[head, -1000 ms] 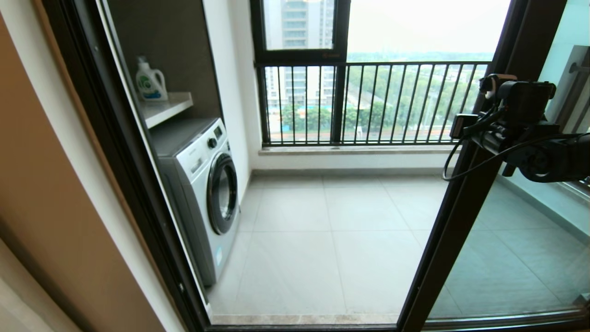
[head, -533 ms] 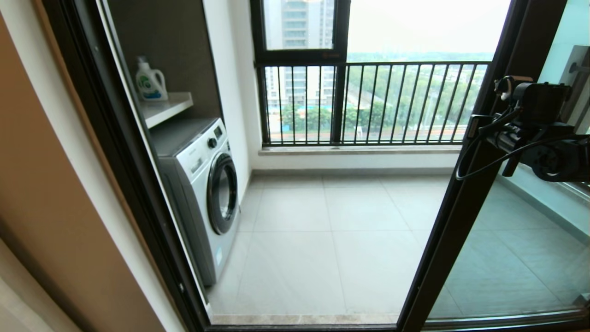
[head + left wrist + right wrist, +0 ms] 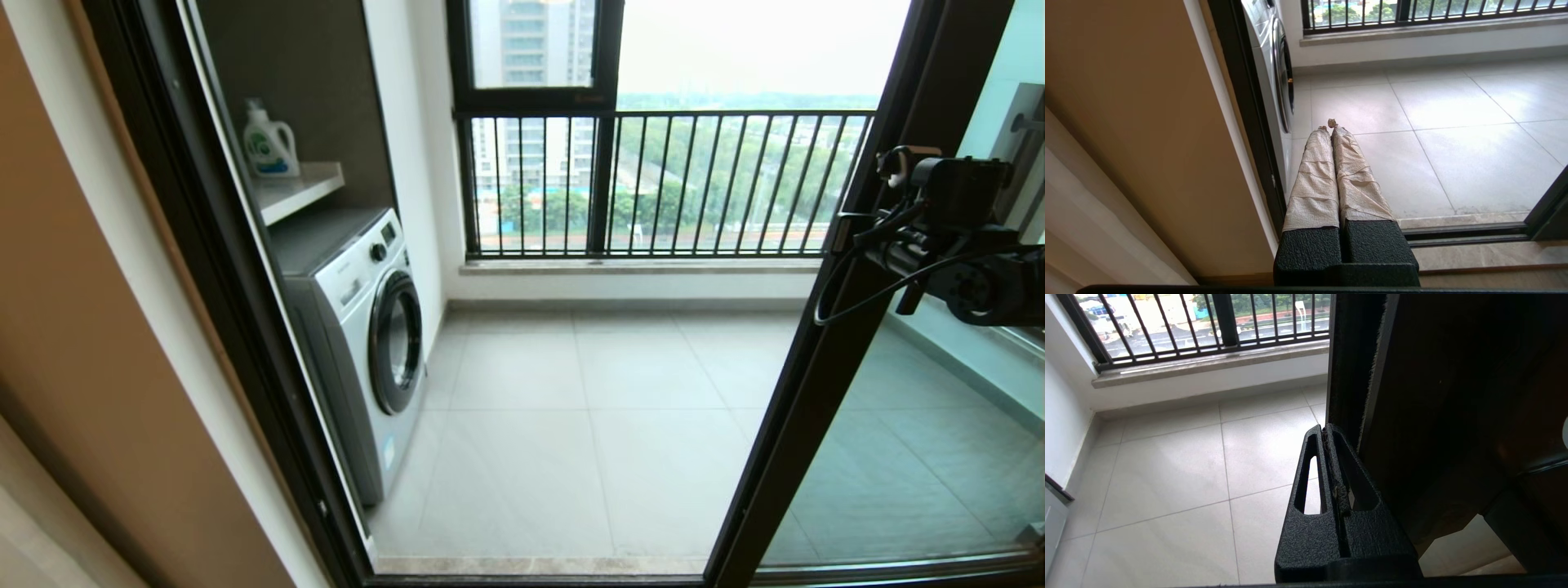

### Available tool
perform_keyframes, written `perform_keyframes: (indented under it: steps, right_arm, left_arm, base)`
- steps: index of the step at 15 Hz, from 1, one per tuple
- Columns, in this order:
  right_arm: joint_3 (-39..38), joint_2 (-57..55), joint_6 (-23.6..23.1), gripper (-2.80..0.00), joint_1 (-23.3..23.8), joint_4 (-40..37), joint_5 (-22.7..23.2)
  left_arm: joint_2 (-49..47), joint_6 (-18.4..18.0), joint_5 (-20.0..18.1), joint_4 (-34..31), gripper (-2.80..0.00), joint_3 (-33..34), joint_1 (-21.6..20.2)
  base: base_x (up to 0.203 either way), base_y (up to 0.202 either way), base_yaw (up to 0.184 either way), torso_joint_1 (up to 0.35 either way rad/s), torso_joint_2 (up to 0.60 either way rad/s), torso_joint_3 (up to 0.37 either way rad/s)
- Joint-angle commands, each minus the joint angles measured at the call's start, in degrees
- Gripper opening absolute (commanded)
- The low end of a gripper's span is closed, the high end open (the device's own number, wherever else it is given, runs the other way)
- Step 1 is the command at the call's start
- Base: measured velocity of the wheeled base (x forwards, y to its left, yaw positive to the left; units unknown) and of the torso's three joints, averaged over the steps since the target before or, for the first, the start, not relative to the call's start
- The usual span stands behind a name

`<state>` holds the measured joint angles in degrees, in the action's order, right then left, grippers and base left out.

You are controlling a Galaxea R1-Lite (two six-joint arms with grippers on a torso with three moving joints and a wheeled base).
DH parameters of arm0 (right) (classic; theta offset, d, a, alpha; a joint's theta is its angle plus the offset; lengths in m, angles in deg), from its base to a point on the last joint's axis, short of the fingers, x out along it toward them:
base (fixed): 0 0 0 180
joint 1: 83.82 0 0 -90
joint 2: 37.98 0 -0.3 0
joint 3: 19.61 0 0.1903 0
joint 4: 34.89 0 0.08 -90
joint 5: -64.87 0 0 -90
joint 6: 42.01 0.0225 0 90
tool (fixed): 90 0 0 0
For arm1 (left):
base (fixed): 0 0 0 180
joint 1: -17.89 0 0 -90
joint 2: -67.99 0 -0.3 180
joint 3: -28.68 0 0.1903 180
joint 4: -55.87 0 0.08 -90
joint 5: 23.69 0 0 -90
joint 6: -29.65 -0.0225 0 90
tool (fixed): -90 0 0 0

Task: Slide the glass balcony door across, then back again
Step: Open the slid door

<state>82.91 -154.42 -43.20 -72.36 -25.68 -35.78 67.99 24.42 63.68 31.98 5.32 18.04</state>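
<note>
Pushing with side of closed black right gripper [image 3: 1326, 430], fingers pressed flat against dark frame edge of tall clear glass balcony door [image 3: 824, 367], so no grip needed. Door sits at right, doorway wide open. Tape-wrapped left gripper [image 3: 1331, 124] closed, empty, parked low near white washing machine [image 3: 367, 343].

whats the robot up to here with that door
The robot is working the glass balcony door with its right arm. The right gripper, fingers shut, sits against the leading edge of the door's dark frame, beside the open doorway. The door stands slid well over to the right, so the tiled balcony, the washing machine and the railing show through the opening. The left gripper, also shut and holding nothing, hangs low by the left side of the doorway, near the washing machine.
</note>
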Motion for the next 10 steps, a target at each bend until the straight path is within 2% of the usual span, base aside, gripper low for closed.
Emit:
perform_keyframes:
  steps: [1,8,10]
  right_arm:
    - [0.0,-0.5,0.0,-2.80,0.9,0.1,-0.5]
    - [-1.4,1.1,0.0,-2.80,0.8,1.4,0.3]
    - [-4.8,5.1,0.1,-2.80,-0.4,2.3,3.9]
  left_arm:
    - [-0.1,0.0,0.0,0.0,-2.80,0.0,0.0]
    - [-0.1,0.0,0.0,0.0,-2.80,0.0,0.0]
    - [-0.1,0.0,0.0,0.0,-2.80,0.0,0.0]
  base:
    - [0.000,0.000,0.000,0.000,0.00,0.000]
    - [0.000,0.000,0.000,0.000,0.00,0.000]
    - [0.000,0.000,0.000,0.000,0.00,0.000]
